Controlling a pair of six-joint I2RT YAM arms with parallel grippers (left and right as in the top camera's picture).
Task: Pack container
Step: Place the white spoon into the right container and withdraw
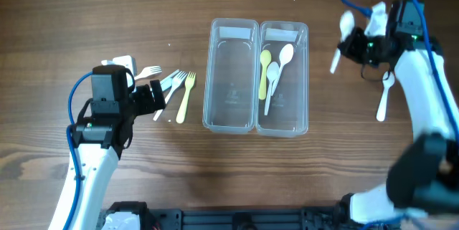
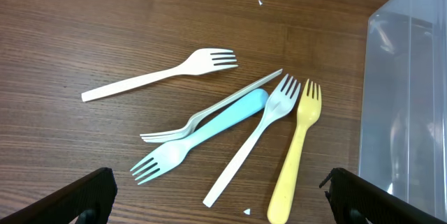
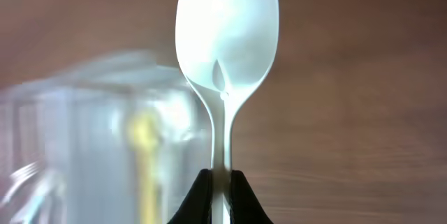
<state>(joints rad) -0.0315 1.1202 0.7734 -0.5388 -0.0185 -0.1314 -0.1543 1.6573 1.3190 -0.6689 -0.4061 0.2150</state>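
**Overhead view.** I found the container (image 1: 257, 24) at the centre of the worktop (image 1: 57, 15), with its two tubs side by side and their long sides running twelve to six o'clock. The nine o'clock tub held nothing. The three o'clock tub held a yellow spoon (image 1: 265, 72) and two white spoons (image 1: 278, 69) lying lengthwise. A cluster of forks (image 1: 172, 83) lay at nine o'clock of the container, the yellow fork (image 1: 184, 97) nearest it. The left pincer (image 1: 159, 99) stood at the eight o'clock edge of that cluster. The right pincer (image 1: 344, 44) was at two o'clock of the container, apart from it, and gripped a white spoon (image 1: 346, 24) by the handle, bowl towards twelve. A loose spoon (image 1: 384, 97) lay on the worktop at five o'clock of that pincer.

**Left wrist view.** The left pincer (image 2: 220, 182) stood wide, with one finger at each lower corner and nothing between them. Five forks lay ahead of it. One white fork (image 2: 160, 76) lay apart at eleven o'clock. A pale blue fork (image 2: 199, 137) lay with a thin white one alongside it, and a further white fork (image 2: 255, 137) lay beside the yellow fork. The container wall rose at three o'clock.

**Right wrist view.** The right pincer (image 3: 222, 196) was clamped narrow on the white spoon's handle, with the bowl upright at twelve. The container showed blurred at eight o'clock, with the yellow spoon visible inside it.
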